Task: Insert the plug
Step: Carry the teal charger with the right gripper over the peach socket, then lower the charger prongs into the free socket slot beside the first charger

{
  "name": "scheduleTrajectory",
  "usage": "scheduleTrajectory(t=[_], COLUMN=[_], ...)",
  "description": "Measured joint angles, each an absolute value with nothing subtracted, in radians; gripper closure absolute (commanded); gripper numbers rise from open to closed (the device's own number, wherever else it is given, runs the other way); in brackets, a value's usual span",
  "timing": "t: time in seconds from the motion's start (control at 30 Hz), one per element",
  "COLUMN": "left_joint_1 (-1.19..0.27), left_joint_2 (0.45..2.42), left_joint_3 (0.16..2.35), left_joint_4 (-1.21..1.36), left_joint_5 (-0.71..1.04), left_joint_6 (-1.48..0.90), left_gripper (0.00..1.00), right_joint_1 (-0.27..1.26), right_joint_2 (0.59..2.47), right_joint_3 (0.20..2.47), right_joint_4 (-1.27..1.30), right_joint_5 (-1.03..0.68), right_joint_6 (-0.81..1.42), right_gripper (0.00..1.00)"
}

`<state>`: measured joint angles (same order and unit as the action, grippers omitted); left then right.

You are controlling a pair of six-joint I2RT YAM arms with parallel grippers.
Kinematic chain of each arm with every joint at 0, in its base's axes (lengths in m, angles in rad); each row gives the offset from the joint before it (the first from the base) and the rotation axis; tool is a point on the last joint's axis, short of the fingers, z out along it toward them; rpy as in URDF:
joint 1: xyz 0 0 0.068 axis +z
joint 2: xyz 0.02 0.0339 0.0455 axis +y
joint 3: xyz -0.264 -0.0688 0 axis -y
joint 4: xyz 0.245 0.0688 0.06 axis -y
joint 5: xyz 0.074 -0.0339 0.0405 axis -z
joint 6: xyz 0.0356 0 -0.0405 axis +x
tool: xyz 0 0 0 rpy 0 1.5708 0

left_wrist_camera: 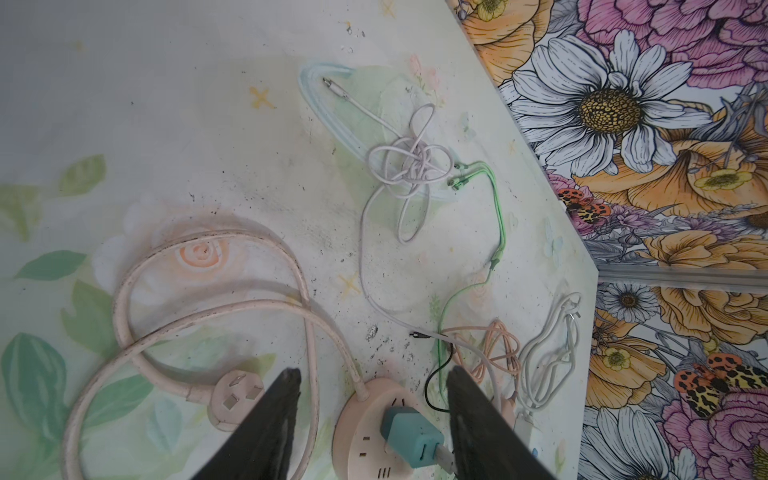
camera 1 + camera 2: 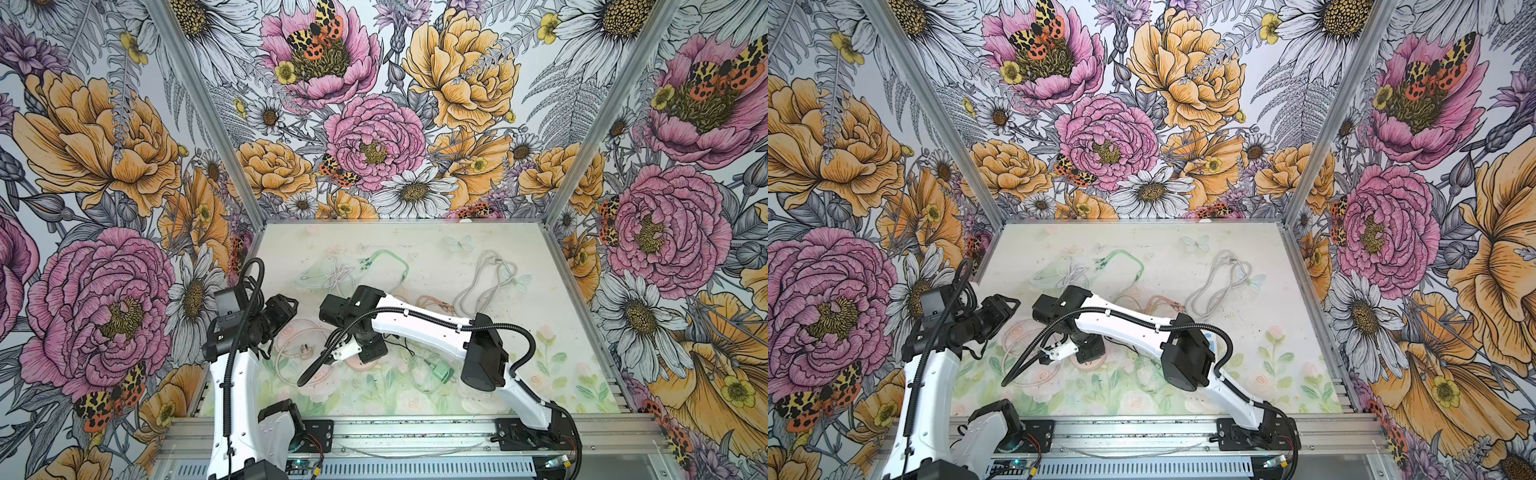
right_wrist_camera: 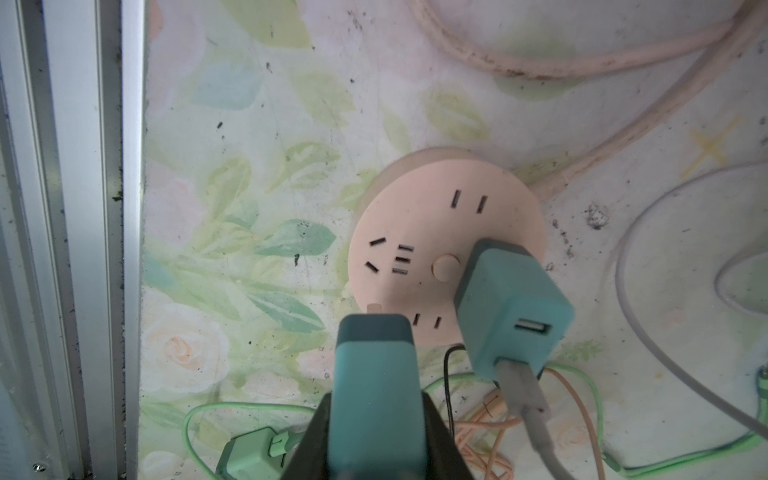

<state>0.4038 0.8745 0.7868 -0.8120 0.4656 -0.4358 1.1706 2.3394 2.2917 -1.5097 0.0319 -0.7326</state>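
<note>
A round pink power strip [image 3: 444, 245] lies on the floral table mat, with one teal charger block [image 3: 511, 307] standing plugged into it and a grey USB cable running from that block. My right gripper [image 3: 376, 436] is shut on a second teal plug [image 3: 374, 374], held just above the strip's near edge beside a free two-slot outlet [image 3: 426, 321]. In both top views the right gripper [image 2: 368, 351] points down over the strip [image 2: 359, 366]. My left gripper [image 1: 374, 374] hovers part open to the left of the strip.
The strip's thick pink cord [image 1: 216, 299] loops left to a three-pin plug [image 1: 237, 395]. A green charger [image 3: 249, 457] with its cable lies near the front rail [image 3: 83, 208]. Tangled white [image 1: 409, 166], green [image 1: 494, 216], orange [image 1: 498, 349] and grey [image 1: 548, 357] cables lie farther back.
</note>
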Motion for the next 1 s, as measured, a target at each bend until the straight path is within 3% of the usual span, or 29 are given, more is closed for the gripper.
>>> scheduleTrajectory(t=[0.5, 1.0], left_joint_1=[0.548, 0.554], left_joint_2=[0.918, 0.918], left_joint_3=[0.786, 0.779], left_joint_4=[-0.776, -0.768], left_joint_5=[0.588, 0.617], left_joint_6=[-0.414, -0.411], left_gripper=[0.41, 0.41], right_joint_1=[1.178, 1.179], right_joint_2=[2.419, 2.45], right_joint_3=[2.372, 2.414], right_joint_4=[-1.51, -1.517], right_joint_5=[0.034, 0.065], right_joint_6=[-0.735, -0.735], right_gripper=[1.0, 1.0])
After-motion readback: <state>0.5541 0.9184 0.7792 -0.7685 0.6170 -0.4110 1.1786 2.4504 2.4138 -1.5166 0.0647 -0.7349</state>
